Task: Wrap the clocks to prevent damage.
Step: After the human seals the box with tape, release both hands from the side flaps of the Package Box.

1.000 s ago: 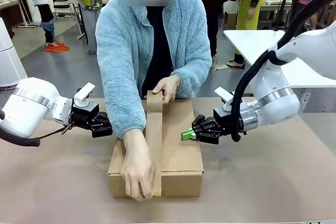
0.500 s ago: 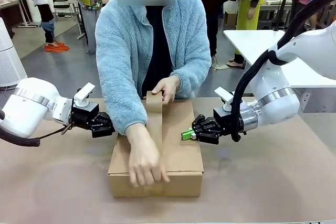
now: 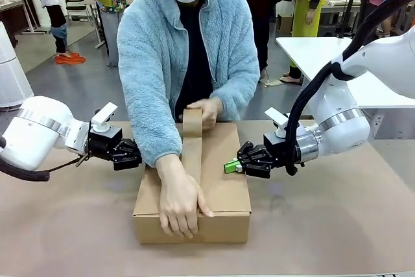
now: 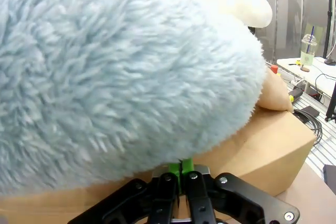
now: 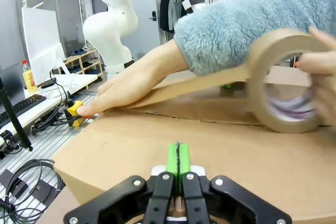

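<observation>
Box (image 3: 220, 180) between both grippers, left (image 3: 134, 158) and right (image 3: 230, 166), pinched empty; right nearer; tape (image 3: 191, 123) lengthwise.

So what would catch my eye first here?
Probably the person in a fluffy blue jacket taping shut a cardboard box at the table's middle: one hand presses brown tape onto its near edge, the other holds the tape roll at the far edge. On either side, the left gripper and right gripper are shut beside the box.
</observation>
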`<state>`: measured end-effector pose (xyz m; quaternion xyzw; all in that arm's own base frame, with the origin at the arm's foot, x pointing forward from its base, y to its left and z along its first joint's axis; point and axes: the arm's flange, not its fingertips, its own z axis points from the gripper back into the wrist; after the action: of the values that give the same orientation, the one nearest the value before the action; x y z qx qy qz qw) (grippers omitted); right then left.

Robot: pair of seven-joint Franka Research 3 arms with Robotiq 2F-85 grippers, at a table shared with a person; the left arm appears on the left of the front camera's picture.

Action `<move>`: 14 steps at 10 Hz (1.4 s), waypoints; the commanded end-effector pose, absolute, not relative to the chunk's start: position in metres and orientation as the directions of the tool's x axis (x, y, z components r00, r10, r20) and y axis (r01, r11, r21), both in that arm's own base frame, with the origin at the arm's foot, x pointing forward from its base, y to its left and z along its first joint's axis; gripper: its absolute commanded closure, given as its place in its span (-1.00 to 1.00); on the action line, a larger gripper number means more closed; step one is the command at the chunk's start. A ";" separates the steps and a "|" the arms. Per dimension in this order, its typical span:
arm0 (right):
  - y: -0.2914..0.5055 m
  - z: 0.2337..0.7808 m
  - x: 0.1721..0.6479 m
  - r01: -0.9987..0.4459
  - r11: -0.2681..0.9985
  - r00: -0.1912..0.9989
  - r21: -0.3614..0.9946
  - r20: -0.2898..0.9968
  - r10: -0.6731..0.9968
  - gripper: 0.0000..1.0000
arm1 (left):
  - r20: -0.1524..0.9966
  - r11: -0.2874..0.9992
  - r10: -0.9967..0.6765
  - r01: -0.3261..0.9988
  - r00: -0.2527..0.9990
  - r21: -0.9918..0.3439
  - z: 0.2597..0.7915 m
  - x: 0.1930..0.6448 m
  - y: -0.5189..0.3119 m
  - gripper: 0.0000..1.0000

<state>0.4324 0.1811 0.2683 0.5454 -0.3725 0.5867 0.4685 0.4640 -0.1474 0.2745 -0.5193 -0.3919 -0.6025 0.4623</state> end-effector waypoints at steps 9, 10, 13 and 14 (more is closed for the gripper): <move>0.181 0.265 0.432 -0.959 -0.275 0.035 0.077 0.987 0.154 0.98 | 0.989 -0.256 -0.147 0.967 -0.031 -0.007 0.273 0.465 -0.150 0.99; 0.181 0.265 0.432 -0.959 -0.275 0.035 0.077 0.987 0.154 0.98 | 0.989 -0.256 -0.147 0.967 -0.031 -0.007 0.273 0.465 -0.150 0.99; 0.181 0.265 0.432 -0.959 -0.275 0.035 0.077 0.987 0.154 0.98 | 0.989 -0.256 -0.147 0.967 -0.031 -0.007 0.273 0.465 -0.150 0.99; 0.181 0.265 0.432 -0.959 -0.275 0.035 0.077 0.987 0.154 0.98 | 0.989 -0.256 -0.147 0.967 -0.031 -0.007 0.273 0.465 -0.150 0.99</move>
<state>0.4324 0.1811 0.2684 0.5454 -0.3726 0.5867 0.4686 0.4643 -0.1473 0.2747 -0.5190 -0.3922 -0.6026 0.4623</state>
